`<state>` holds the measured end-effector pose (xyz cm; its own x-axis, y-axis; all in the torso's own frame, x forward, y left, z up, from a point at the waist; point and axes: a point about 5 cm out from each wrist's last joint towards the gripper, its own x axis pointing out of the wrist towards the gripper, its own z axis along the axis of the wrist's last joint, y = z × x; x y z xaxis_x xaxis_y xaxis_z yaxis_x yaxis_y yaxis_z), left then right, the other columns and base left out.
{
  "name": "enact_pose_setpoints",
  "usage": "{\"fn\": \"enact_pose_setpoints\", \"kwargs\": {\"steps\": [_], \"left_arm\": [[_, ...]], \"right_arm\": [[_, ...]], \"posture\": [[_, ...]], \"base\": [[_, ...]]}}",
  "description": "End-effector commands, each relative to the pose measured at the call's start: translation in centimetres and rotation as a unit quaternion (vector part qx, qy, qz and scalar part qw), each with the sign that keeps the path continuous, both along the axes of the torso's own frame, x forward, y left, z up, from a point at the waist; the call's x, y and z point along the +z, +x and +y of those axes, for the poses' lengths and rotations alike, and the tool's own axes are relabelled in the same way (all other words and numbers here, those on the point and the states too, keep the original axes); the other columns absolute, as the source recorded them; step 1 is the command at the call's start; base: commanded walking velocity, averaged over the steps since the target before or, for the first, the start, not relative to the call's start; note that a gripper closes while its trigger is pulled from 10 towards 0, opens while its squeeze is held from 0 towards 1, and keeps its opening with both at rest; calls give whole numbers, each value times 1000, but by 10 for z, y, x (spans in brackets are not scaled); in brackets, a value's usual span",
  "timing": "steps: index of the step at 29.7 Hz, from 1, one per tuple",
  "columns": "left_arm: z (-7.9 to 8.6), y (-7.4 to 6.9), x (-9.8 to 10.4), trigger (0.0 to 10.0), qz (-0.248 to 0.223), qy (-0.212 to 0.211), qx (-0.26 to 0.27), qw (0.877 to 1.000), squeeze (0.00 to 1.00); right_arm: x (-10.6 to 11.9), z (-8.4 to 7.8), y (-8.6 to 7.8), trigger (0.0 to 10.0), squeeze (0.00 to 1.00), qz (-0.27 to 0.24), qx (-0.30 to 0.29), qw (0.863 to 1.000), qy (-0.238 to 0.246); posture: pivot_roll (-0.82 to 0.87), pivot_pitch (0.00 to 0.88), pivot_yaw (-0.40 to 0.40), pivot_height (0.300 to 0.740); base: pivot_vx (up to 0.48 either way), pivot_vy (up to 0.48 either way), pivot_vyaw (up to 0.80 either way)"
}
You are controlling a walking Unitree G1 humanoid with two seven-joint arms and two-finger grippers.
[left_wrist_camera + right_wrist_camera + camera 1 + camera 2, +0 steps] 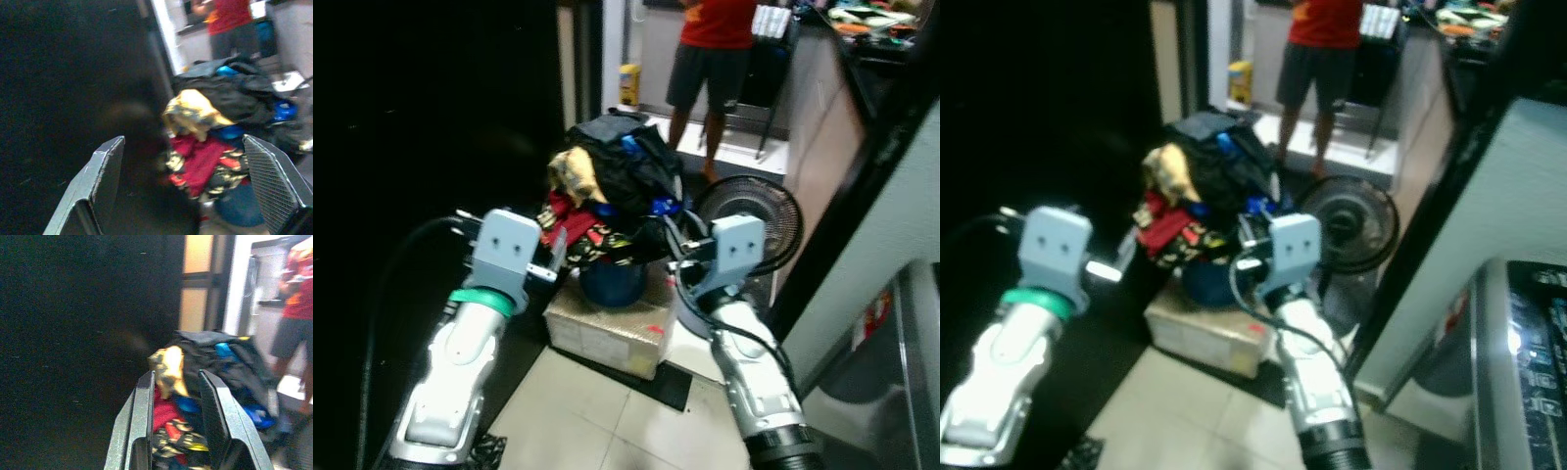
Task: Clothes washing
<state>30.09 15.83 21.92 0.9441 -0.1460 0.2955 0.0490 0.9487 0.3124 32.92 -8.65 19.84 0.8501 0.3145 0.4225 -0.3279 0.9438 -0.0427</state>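
A heap of clothes [612, 196] overflows a blue basket [612, 284] that stands on a cardboard box [607, 328]. A black jacket [631, 162] lies on top, with a yellow garment [576, 174] and a red one [563, 217] on the heap's left side. My left gripper [558, 259] is raised close to the heap's left side, open wide with nothing between its fingers [105, 166]. At the heap's right side, my right gripper [674, 257] is also raised, with a narrow gap between its fingers [142, 416] and nothing held.
A black floor fan [749, 220] stands right of the basket. A person in a red shirt [715, 49] stands in the doorway behind. A dark wall lies to the left. A washing machine [1528, 362] sits at the near right. Pale tiled floor [587, 421] lies in front.
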Motion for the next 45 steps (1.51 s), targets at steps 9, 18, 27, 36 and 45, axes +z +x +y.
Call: {"fn": "enact_pose_setpoints", "kwargs": {"steps": [9, 18, 27, 36, 45], "left_arm": [[-4, 1, -4, 10000, 7, 4, -8, 1000, 0], [-7, 1, -4, 10000, 5, 4, -14, 1000, 0], [-8, 2, -4, 10000, 5, 4, -15, 1000, 0], [-8, 2, -4, 10000, 5, 3, -15, 1000, 0], [-7, 2, -4, 10000, 5, 2, -15, 1000, 0]], "right_arm": [[-2, -6, 0, 10000, 0, 5, -7, 1000, 5], [-5, -7, 0, 10000, 0, 10, -10, 1000, 2], [-5, -7, 0, 10000, 0, 10, -11, 1000, 2], [-5, -7, 0, 10000, 0, 10, -11, 1000, 2], [-5, -6, 0, 10000, 0, 10, -11, 1000, 1]], "posture": [[100, 23, 19, 740], [99, 24, 20, 740], [97, 24, 21, 740], [99, 24, 20, 740], [99, 25, 19, 740]], "base": [[323, 0, 0], [325, 0, 0], [363, 0, 0], [339, 0, 0], [333, 0, 0]]}}
